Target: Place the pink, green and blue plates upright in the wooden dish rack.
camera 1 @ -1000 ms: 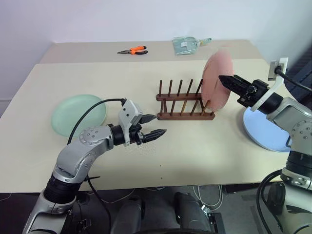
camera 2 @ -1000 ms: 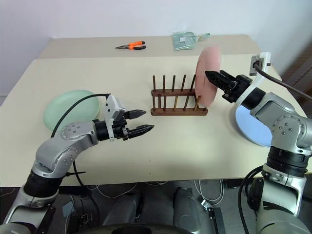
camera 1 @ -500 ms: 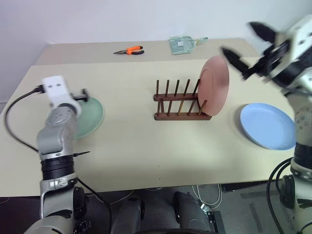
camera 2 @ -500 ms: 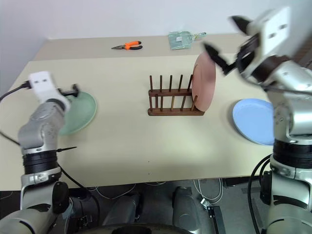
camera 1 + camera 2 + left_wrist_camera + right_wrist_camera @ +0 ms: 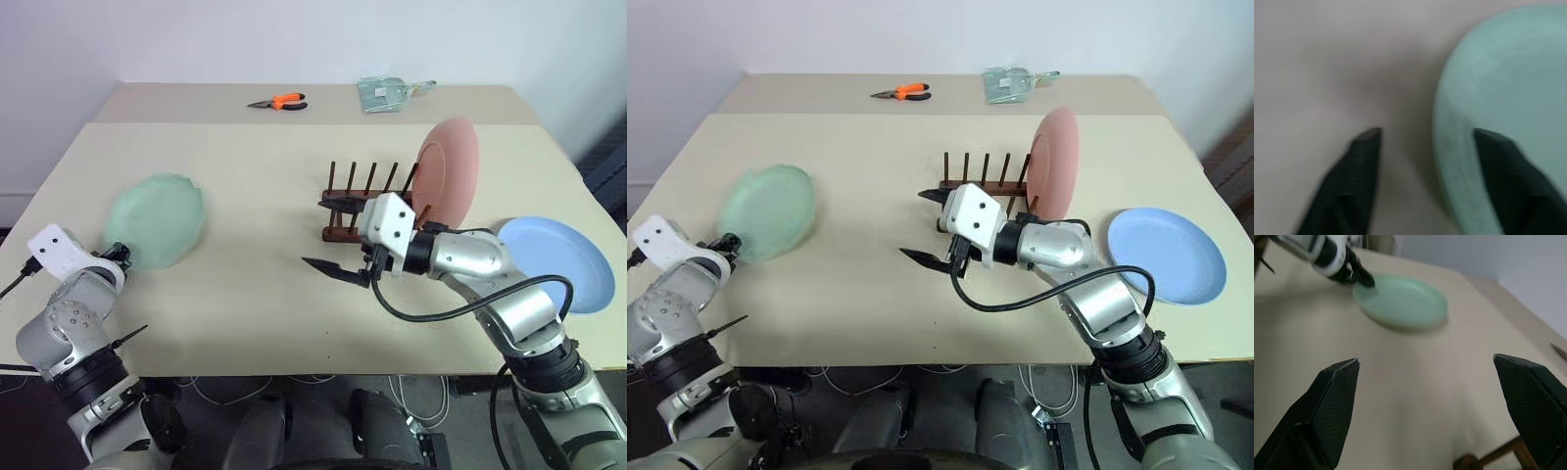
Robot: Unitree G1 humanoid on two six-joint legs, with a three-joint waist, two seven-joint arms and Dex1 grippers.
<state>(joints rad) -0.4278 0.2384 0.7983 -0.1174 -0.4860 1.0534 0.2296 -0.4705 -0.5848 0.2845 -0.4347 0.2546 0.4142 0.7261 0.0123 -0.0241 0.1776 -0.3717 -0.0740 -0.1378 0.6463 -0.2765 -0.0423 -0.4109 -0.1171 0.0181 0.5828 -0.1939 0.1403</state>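
The pink plate point(image 5: 449, 174) stands upright at the right end of the wooden dish rack point(image 5: 364, 208). Flat on the table to its right lies the blue plate point(image 5: 558, 262). The green plate point(image 5: 157, 220) lies at the left. My left gripper point(image 5: 1426, 133) is open at the green plate's near edge, with one finger over the rim point(image 5: 1454, 161) and the other on the table side, a gap still showing. In front of the rack, my right gripper point(image 5: 329, 235) hangs open and empty, pointing left toward the green plate point(image 5: 1400, 301).
Orange-handled pliers point(image 5: 277, 101) and a small clear teal dustpan lie on the far table. Bare tabletop point(image 5: 255, 284) stretches between the green plate and the rack. The table's front edge runs close to both arms.
My right gripper let go of the pink plate, which now stands in the rack, and swung left in front of the rack. My left arm swung out to the green plate and its fingers narrowed.
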